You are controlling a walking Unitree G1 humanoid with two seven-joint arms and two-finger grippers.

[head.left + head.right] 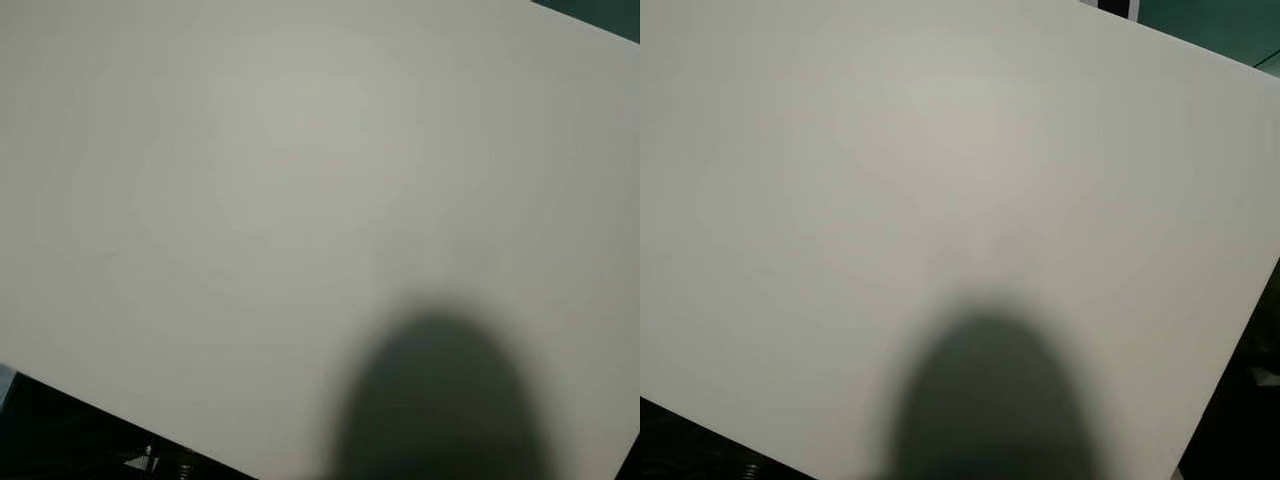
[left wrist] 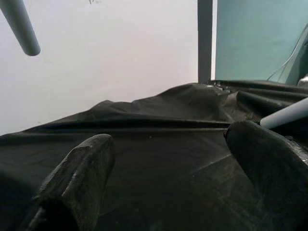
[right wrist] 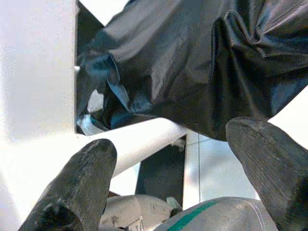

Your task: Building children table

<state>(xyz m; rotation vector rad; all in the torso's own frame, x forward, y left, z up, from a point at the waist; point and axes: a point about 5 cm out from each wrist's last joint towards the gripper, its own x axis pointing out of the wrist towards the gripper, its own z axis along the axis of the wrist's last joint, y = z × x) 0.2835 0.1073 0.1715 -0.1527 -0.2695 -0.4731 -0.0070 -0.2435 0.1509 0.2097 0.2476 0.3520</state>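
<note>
A white table top (image 1: 300, 200) stands very close before my head, tilted, and covers almost the whole view. A blurred dark shape (image 1: 440, 400) rises at its lower edge; I cannot tell what it is. My left gripper (image 2: 171, 139) is open over a black plastic sheet (image 2: 159, 110), nothing between its fingers. Two pale grey table legs (image 2: 21, 26) (image 2: 286, 114) poke in beside it. My right gripper (image 3: 173, 139) is open too. A white table leg (image 3: 144, 137) runs just beyond one finger (image 3: 86, 173), fixed to a white panel (image 3: 33, 72).
Crumpled black plastic sheet (image 3: 192, 62) lies beyond the right gripper, with pale floor tiles (image 3: 211, 163) below it. A teal wall (image 2: 255, 38) and a grey upright post (image 2: 205, 38) stand behind the sheet in the left wrist view.
</note>
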